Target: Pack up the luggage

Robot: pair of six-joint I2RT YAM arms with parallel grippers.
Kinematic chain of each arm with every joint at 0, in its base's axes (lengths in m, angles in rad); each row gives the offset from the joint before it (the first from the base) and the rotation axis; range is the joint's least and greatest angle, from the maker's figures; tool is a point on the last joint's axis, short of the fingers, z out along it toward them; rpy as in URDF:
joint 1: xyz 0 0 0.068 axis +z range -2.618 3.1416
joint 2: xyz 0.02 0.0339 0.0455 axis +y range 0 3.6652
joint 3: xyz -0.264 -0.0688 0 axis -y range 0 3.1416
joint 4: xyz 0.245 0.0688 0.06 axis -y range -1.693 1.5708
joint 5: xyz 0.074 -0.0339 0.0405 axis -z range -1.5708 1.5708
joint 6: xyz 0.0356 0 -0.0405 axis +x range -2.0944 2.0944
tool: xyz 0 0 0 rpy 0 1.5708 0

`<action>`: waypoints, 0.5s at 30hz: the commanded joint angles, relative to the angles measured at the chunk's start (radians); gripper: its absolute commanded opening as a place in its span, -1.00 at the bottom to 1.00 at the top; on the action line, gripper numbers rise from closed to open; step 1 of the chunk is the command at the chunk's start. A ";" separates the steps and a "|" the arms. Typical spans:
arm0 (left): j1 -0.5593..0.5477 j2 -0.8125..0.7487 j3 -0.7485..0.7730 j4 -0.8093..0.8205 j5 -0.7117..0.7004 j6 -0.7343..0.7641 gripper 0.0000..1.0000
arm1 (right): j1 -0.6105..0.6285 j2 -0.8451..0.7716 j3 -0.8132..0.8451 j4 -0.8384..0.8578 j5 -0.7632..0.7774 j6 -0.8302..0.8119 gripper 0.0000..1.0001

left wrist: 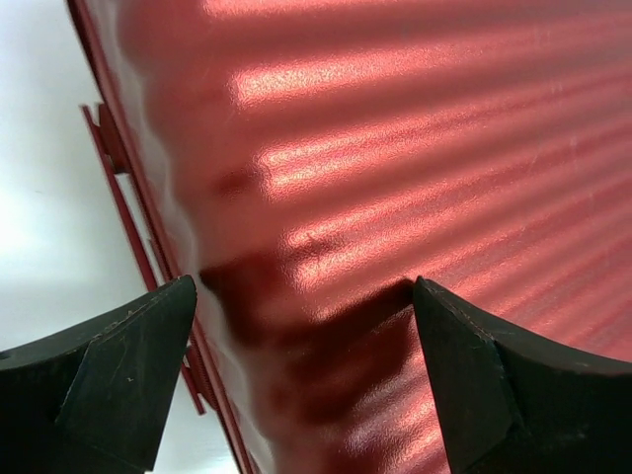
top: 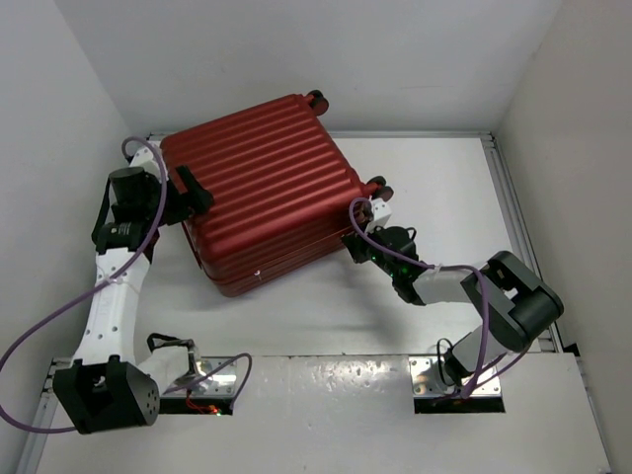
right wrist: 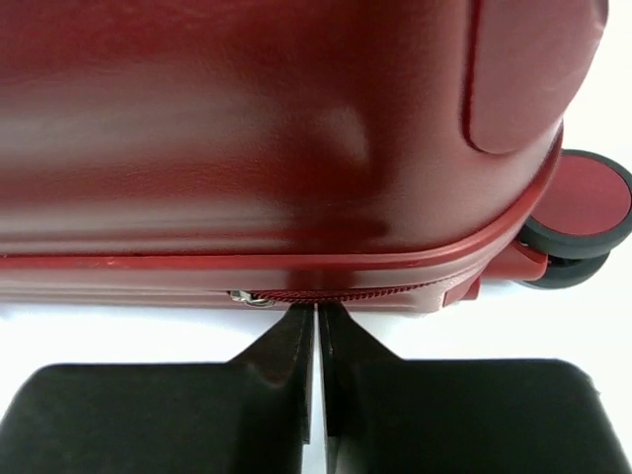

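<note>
Lying shut, ribbed red luggage (top: 267, 188) between spread left pincer (left wrist: 304, 294) and pressed-together right pincer (right wrist: 316, 314)

Luggage (top: 272, 188) red, ribbed; wheels (right wrist: 578, 217) black-rimmed; table (top: 444, 188) white

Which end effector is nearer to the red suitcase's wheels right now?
Right. The right end effector sits shut at the zipper seam, close beside a wheel. The left end effector is open at the suitcase's opposite side, away from both wheels.
</note>
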 commanded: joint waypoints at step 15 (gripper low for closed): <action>0.293 0.009 -0.103 -0.255 -0.127 -0.117 0.89 | 0.001 -0.026 0.004 0.191 -0.061 -0.041 -1.00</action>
